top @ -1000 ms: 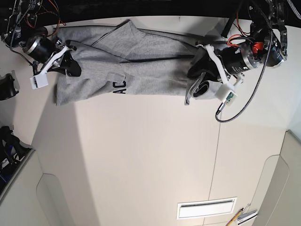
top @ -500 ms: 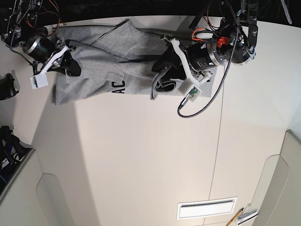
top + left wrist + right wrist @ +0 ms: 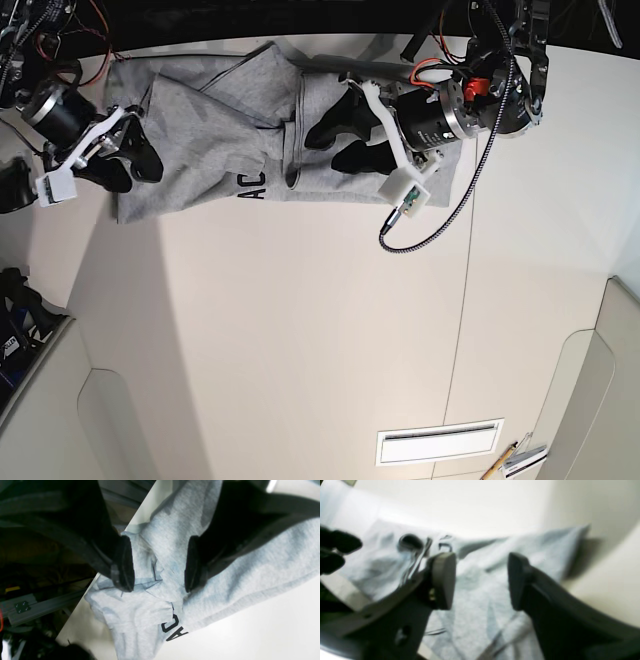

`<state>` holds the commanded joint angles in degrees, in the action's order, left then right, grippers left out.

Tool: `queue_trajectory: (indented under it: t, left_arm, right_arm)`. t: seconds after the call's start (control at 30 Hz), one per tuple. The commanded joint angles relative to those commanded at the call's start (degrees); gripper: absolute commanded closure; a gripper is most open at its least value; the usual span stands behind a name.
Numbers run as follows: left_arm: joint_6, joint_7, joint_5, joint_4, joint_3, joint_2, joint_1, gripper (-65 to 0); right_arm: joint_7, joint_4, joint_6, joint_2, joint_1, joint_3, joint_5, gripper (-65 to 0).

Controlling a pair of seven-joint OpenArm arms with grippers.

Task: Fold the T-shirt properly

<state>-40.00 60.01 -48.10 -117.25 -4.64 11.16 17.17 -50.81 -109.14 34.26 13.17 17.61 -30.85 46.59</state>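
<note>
Since prev frame I let go: both jaws released, left gripper (image 3: 338, 144) over T-shirt (image 3: 220, 130), right gripper (image 3: 138, 158) off far-left hem. Mid cross-fold; next: regrasp folded edge.

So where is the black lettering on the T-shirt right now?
In the base view the lettering sits on the T-shirt's near edge, left of centre, between the open left gripper and open right gripper.

Grey T-shirt (image 3: 215, 140), partly folded
It is laid crumpled along the frame's upper left, black letters "AC" shown at its lower edge.
</note>
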Motion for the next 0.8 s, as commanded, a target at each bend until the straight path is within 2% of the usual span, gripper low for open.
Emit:
queue_trajectory:
  t: [0.07,0.2,0.3,0.43,0.6,0.8]
  left_arm:
    - [0.0,0.0,0.2,0.0,0.0,0.0,0.0,-35.7]
    - [0.0,0.0,0.2,0.0,0.0,0.0,0.0,-35.7]
    - [0.0,-0.2,0.1,0.0,0.0,0.0,0.0,-35.7]
    - [0.0,-0.2,0.1,0.0,0.0,0.0,0.0,-35.7]
    - [0.0,-0.3,0.1,0.0,0.0,0.0,0.0,-35.7]
    - [0.0,-0.9,0.1,0.0,0.0,0.0,0.0,-35.7]
  right_arm:
    - [0.2,0.3,-0.42,0.0,0.0,-3.1,-0.3,-45.3]
    - [-0.7,2.5,-0.59,0.7,0.1,-7.0,-1.1,-45.6]
    - [-0.7,6.3,-0.55,1.8,0.2,-7.0,-1.1,-45.6]
    - [-0.7,14.6,0.57,3.3,0.0,-6.7,1.1,-45.6]
    - [-1.2,21.4,1.14,3.5,0.1,-3.1,1.5,-45.5]
    - [-1.7,21.7,1.14,3.4,0.0,5.3,3.6,-45.4]
